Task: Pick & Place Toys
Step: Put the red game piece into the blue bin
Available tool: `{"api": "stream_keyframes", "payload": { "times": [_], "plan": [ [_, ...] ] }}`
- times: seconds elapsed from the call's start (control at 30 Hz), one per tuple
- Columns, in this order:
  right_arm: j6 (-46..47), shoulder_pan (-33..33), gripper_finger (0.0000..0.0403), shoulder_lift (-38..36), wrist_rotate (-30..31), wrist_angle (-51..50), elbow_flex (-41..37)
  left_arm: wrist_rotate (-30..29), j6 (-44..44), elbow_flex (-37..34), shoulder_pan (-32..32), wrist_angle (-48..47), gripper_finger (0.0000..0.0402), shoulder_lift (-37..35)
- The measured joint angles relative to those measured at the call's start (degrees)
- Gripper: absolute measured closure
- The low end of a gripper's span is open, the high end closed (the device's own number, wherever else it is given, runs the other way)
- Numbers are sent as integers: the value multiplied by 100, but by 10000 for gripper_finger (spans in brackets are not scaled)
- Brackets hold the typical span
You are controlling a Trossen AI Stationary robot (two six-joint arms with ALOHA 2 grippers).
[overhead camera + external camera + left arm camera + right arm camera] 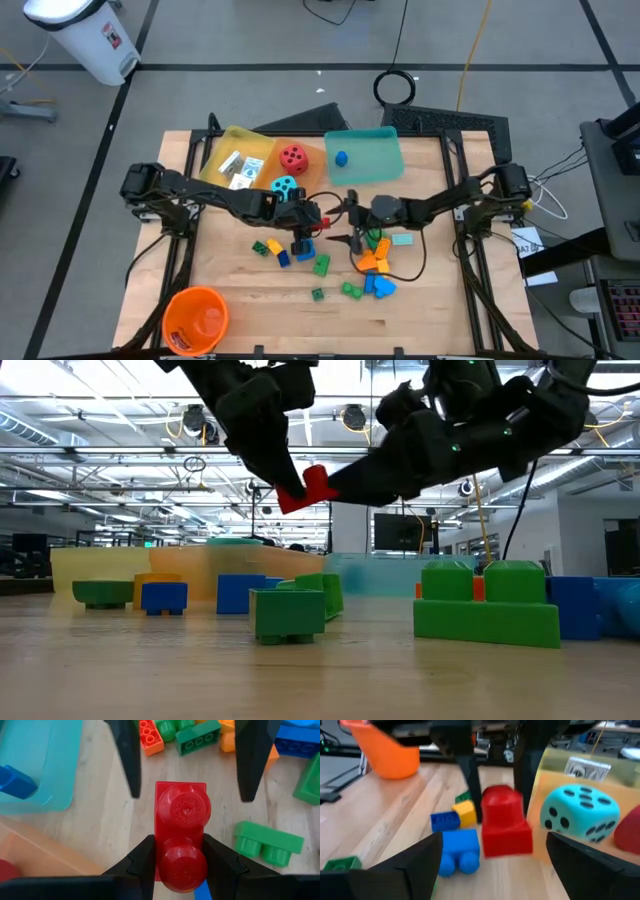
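1. Three translucent plastic trays are lying side by side on the wooden counter (240,320): yellow (222,152), orange (268,150), teal (372,158).
2. Two large dice are showing: one red (293,156), one cyan (284,187).
3. One orange plastic bucket (195,319) is standing alone.
4. One red two-stud plastic brick (181,820) is sitting gripped in the left hand (179,865).

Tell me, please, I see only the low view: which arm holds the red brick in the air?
Observer: The left gripper does; it is shut on one end of the red brick.
Operator: Is the right gripper open?
Observer: Yes. The right gripper is wide open and faces the brick without touching it.
Operator: What is in the teal tray?
Observer: The teal tray holds one blue brick.
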Motion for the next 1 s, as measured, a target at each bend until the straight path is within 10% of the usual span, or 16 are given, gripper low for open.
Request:
{"api": "stream_keyframes", "payload": {
  "times": [0.77, 1.0],
  "plan": [
    [-131, 4, 231, 115, 420, -105, 188, 127, -155, -7, 2, 52, 271, 0],
    [-115, 7, 309, 9, 405, -261, 184, 127, -115, -20, 2, 287, 203, -32]
  ]
}}
